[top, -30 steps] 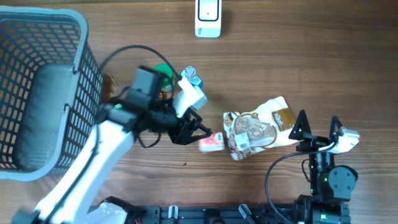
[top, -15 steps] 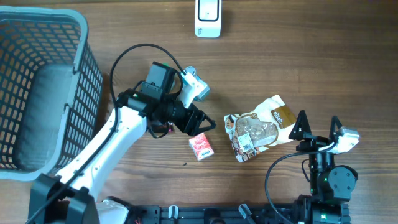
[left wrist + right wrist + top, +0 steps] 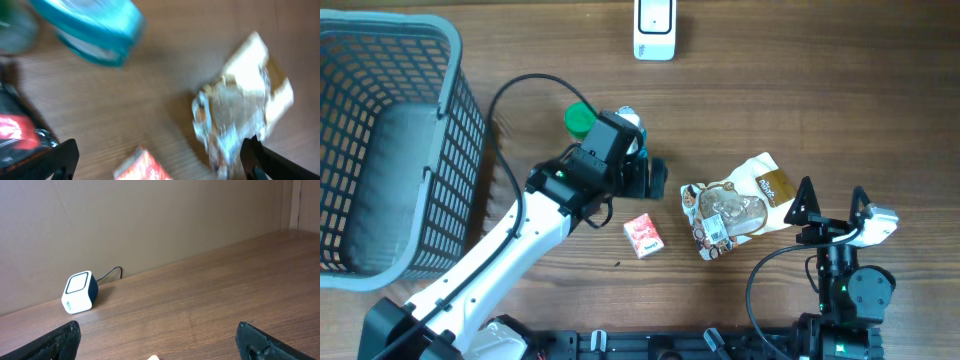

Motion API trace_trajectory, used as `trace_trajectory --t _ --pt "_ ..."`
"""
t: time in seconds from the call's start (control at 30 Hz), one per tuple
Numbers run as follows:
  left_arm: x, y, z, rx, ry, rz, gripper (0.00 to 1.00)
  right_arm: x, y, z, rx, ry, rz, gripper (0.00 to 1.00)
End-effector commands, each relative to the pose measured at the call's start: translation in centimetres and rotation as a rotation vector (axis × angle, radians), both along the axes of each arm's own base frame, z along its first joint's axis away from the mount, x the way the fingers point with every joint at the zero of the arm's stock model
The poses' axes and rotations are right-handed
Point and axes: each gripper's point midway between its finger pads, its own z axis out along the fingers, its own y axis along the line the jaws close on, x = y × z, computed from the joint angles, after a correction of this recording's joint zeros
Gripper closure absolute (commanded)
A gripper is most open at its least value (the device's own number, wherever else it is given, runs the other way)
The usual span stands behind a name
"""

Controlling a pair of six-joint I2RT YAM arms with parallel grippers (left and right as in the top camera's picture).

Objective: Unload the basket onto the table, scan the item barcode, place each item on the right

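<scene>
The left gripper [image 3: 657,178] hung over the middle of the table [image 3: 840,90] with its jaws spread wide and nothing between them; in its wrist view the two dark fingertips [image 3: 64,156] stood far apart over wood with several items lying on it. Just beside it, toward the table edge nearest the arm bases, lay the small red box [image 3: 642,236], flat on the wood and turned at a slant, its top face red with white patches whose print was too small to read. Next to the box, toward the right side of the table, lay a crumpled snack bag [image 3: 735,207], cream, brown and glossy, with a small white label near its lower end. The right gripper [image 3: 832,205] sat past the bag's right end, also fully open and empty. A teal container [image 3: 95,30] and a green cap [image 3: 579,119] lay by the left arm, a grey basket [image 3: 450,60] filled the left end, and the white scanner [image 3: 654,25] stood at the far edge.
</scene>
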Motion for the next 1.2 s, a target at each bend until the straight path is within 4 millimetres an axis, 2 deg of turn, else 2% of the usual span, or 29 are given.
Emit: trace_trajectory --t 0.0,0.03,0.1,0.2,0.23,0.27,0.33,0.47,0.57,0.63,0.7,0.8,0.9,1.03,1.1,1.17 --pt "5.5 4.7 2.8 -0.073 -0.126 0.393 0.00 0.0 0.2 0.2 -0.018 -0.008 0.013 0.00" --pt "7.8 6.6 4.9 -0.128 -0.206 0.462 0.00 0.0 0.2 0.2 -0.018 -0.008 0.013 0.00" --pt "10.0 9.1 7.9 -0.177 -0.326 0.516 0.00 0.0 0.2 0.2 -0.018 -0.008 0.013 0.00" --pt "11.8 12.4 12.2 -0.178 -0.509 0.529 0.00 0.0 0.2 0.2 -0.018 -0.008 0.013 0.00" --pt "12.3 14.6 13.9 -0.171 -0.579 0.565 0.00 0.0 0.2 0.2 -0.017 -0.008 0.013 0.00" --pt "12.5 16.2 14.6 -0.165 -0.607 0.599 0.00 0.0 0.2 0.2 -0.017 -0.008 0.013 0.00" --pt "12.7 20.6 15.6 -0.139 -0.648 0.698 0.00 0.0 0.3 0.2 -0.010 -0.008 0.014 0.00" --pt "12.3 28.3 15.7 -0.062 -0.679 0.858 0.00 0.0 0.2 0.2 0.060 -0.015 0.013 0.00" --pt "11.6 31.3 15.4 0.021 -0.682 0.884 0.00 0.0 0.4 0.2 0.088 -0.016 0.025 0.00" --pt "11.5 32.0 15.6 0.024 -0.690 0.887 0.00 0.0 0.6 0.2 0.170 -0.023 0.032 0.00" --pt "11.7 31.4 15.6 -0.003 -0.687 0.855 0.00 0.0 1.1 0.3 0.217 -0.026 0.062 0.00" --pt "12.1 29.8 15.5 -0.033 -0.676 0.795 0.00 -0.1 3.5 0.6 0.214 -0.024 0.205 0.00" --pt "12.4 28.9 15.9 0.004 -0.705 0.734 0.00 -0.4 5.2 0.8 0.212 -0.019 0.301 0.00" --pt "13.1 28.8 18.5 -0.021 -0.814 0.715 0.00 -0.7 6.3 0.8 0.211 -0.013 0.370 0.00" --pt "13.6 28.5 21.5 -0.058 -0.937 0.689 0.00 -0.7 6.4 0.8 0.212 -0.011 0.378 0.00" --pt "13.7 28.2 23.1 -0.074 -1.000 0.675 0.00 -0.6 6.4 0.6 0.214 -0.003 0.377 0.00"
